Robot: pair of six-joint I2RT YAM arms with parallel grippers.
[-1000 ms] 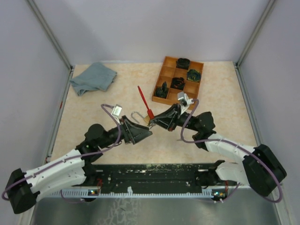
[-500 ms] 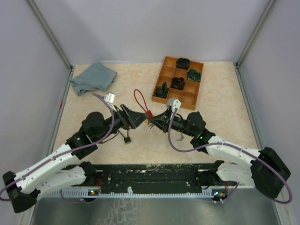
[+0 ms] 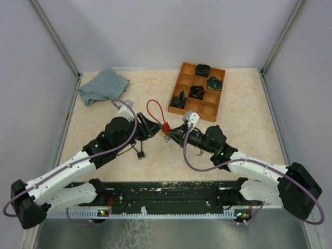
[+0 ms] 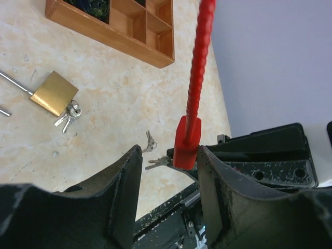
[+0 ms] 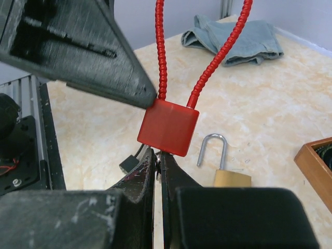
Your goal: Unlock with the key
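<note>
Pinching thin metal key (image 4: pixel 158 162) under boxy red lock (image 5: pixel 167 127), right gripper (image 5: pixel 157 155) closed; left gripper (image 4: pixel 169 153) spread, flanking lock; ribbed cable (image 5: pixel 218 57) loops beyond.

Red cable lock (image 5: pixel 167 127) w/ ribbed cord; silver key (image 4: pixel 157 164). Brass-gold padlock (image 4: pixel 52 93), silver shackle. Blue-grey cloth (image 3: pixel 104 85), far-left corner. Orange-brown wood tray (image 3: pixel 187 73), far edge. Surface (image 3: pixel 249 114) beige, marbled w/ brown flecks.

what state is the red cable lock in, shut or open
Shut: both cable ends run into the red lock body, a closed loop.
</note>
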